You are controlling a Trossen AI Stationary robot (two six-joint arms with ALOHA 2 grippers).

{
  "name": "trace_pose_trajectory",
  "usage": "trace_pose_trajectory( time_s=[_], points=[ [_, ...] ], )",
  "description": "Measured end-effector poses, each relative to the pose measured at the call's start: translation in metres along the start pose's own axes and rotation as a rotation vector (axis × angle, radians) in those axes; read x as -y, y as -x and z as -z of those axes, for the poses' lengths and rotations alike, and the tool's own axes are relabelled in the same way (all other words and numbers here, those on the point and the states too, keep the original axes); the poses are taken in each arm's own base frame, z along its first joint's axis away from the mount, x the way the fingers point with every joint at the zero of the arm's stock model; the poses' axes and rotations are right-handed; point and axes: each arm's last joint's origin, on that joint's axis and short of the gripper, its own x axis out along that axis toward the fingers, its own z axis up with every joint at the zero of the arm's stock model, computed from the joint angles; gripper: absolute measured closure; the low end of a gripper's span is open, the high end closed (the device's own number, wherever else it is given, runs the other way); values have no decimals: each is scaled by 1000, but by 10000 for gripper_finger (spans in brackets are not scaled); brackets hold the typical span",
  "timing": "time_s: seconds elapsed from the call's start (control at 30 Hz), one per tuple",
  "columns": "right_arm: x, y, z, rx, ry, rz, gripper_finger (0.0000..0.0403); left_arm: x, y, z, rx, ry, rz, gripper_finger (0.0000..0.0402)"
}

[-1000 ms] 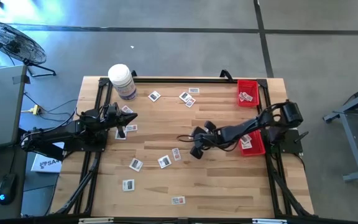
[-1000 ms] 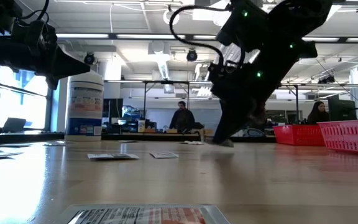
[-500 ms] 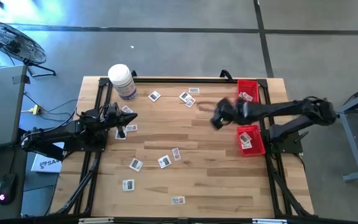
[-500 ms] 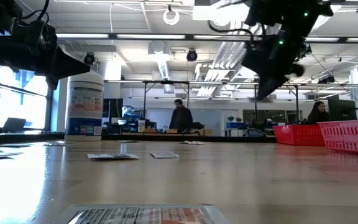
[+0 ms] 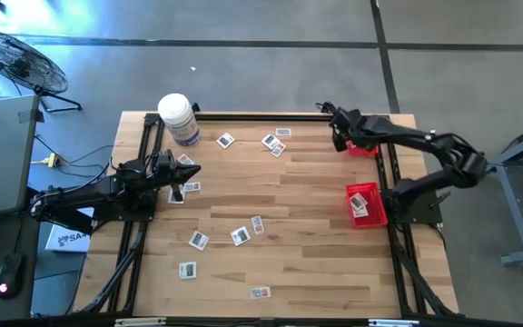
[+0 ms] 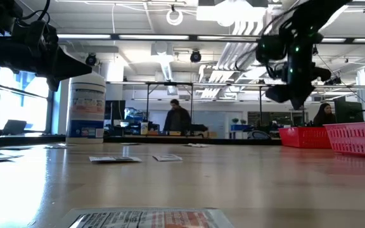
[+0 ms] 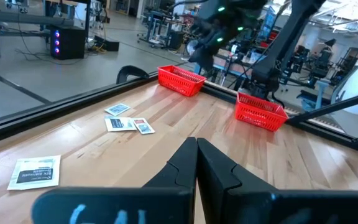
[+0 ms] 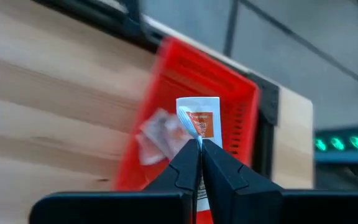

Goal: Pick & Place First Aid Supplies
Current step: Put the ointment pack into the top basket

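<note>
Several first aid supplies, small white packets [image 5: 240, 235], lie flat on the wooden table [image 5: 307, 263]. My right gripper [image 8: 199, 147] is at the far right, over the far red basket [image 8: 232, 93], and is shut on one white packet with orange print [image 8: 199, 119]. In the low view my right gripper [image 6: 290, 95] hangs high above the table. At the table's left side my left gripper [image 7: 196, 147] waits shut and level, with nothing between its fingers. My right gripper pinches the packet by one edge [image 8: 198, 138] between its two fingertips. The fingers slant downward toward the far red basket. Most of the packet sticks out beyond the fingertips, lifted clear above the basket.
A white jar [image 5: 178, 118] stands at the far left corner. A second red basket [image 5: 366, 202] with packets sits at the right edge, nearer than the first. More packets [image 8: 159, 133] lie in the far basket. Loose packets [image 5: 273, 143] are scattered across the table's middle and far part.
My right gripper has risen from the middle of the table and swung toward the far right corner, turning as it went. It now hangs over the far red basket with the packet in its fingers.
</note>
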Motion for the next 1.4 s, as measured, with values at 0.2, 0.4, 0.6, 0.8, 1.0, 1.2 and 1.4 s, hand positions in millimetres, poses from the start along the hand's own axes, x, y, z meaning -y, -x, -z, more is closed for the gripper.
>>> trace_pose_trajectory(
  time_s=[0.2, 0.4, 0.6, 0.8, 1.0, 1.2, 1.4],
  points=[
    [-3, -38, -5, -128, 13, 23, 391, 0, 0, 0, 0, 0, 0, 401],
    [-11, -66, -8, -162, 55, 33, 368, 0, 0, 0, 0, 0, 0, 401],
    [-13, -73, -9, -177, 56, 25, 314, 0, 0, 0, 0, 0, 0, 401],
    [-7, -43, -19, -68, 57, 9, 296, 0, 0, 0, 0, 0, 0, 401],
    [-17, 5, -37, 136, 32, -240, 299, 0, 0, 0, 0, 0, 0, 401],
    [-58, 35, -43, 317, 106, -611, 299, 0, 0, 0, 0, 0, 0, 401],
    [-109, 31, -35, 352, 228, -771, 299, 0, 0, 0, 0, 0, 0, 401]
  ],
)
